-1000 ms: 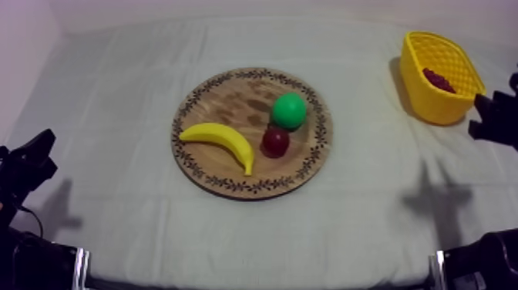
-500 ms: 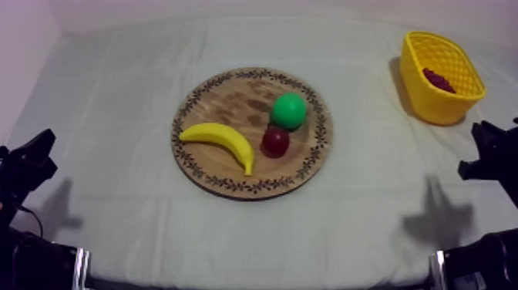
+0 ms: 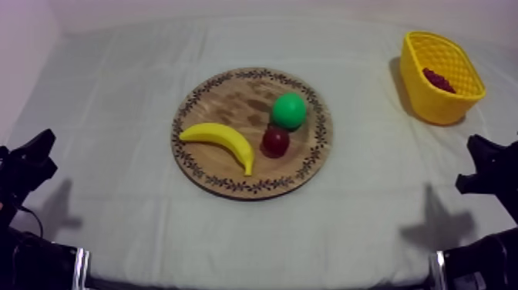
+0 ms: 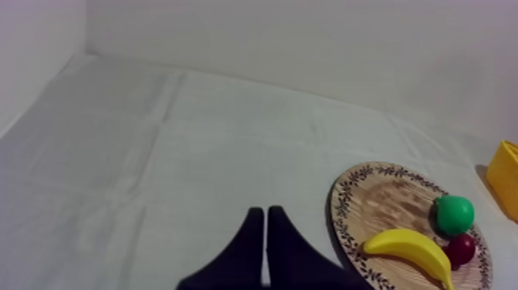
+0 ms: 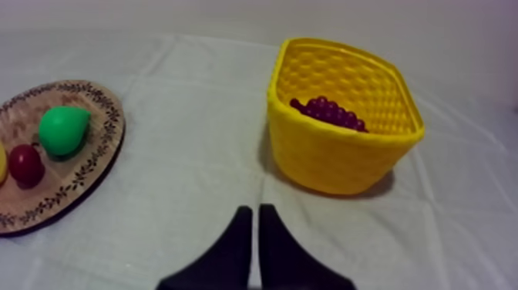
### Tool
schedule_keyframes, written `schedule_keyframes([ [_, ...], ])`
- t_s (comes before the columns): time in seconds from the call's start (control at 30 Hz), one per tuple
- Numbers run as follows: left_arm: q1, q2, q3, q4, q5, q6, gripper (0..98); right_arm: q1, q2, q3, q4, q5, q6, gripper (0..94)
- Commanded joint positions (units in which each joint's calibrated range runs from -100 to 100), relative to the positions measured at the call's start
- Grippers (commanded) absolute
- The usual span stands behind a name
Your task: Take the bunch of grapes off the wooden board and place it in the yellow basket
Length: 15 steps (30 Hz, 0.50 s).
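Fingers of the right gripper (image 5: 253,210) lie pressed together as a narrow wedge, clenched on nothing, and point at the bare cloth (image 5: 185,154) near the basket (image 5: 339,166). The left gripper (image 4: 266,210) is clenched the same way, empty, and sits far from the basket, on the other side of the board (image 3: 231,96).

The grapes (image 5: 327,112) lie inside the basket, against its near wall, with nothing touching them. The board stands well apart from the basket, toward the left arm, and carries a banana (image 3: 220,139), a pear (image 3: 289,110) and a small red fruit (image 3: 275,142), but no grapes.

Judged from this, the task looks finished: the grapes are off the board and resting in the basket, and the gripper that stands nearer the basket has let go. What seems to be left is only for that arm to settle at its resting place.

Set against the top view a second ago, the right gripper has drawn away from the basket. Then it was just beside the basket's near wall. Half a second ago it stood clear of it, and now it is a little farther off again, low at the right arm's side. The grapes were already in the basket in both earlier pictures. The left gripper, the basket, the board and the three fruits on the board have not moved.
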<state>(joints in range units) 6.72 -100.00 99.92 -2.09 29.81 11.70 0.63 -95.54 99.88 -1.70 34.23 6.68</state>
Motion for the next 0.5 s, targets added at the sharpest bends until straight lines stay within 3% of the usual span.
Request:
schedule_keyframes([
  [0.0, 0.0, 0.0, 0.0, 0.02, 0.0, 0.0, 0.1, -0.1, -0.1, 0.0, 0.1, 0.4, -0.4, 4.7],
  [0.27, 0.0, 0.0, 0.0, 0.02, 0.0, 0.0, 0.1, -1.8, -0.1, 0.0, 0.3, 0.8, 3.9, 0.8],
  [0.47, 0.0, 0.0, 0.0, 0.02, 0.0, 0.0, 0.1, -2.1, -0.1, 0.0, 0.4, 0.8, 4.9, 0.5],
])
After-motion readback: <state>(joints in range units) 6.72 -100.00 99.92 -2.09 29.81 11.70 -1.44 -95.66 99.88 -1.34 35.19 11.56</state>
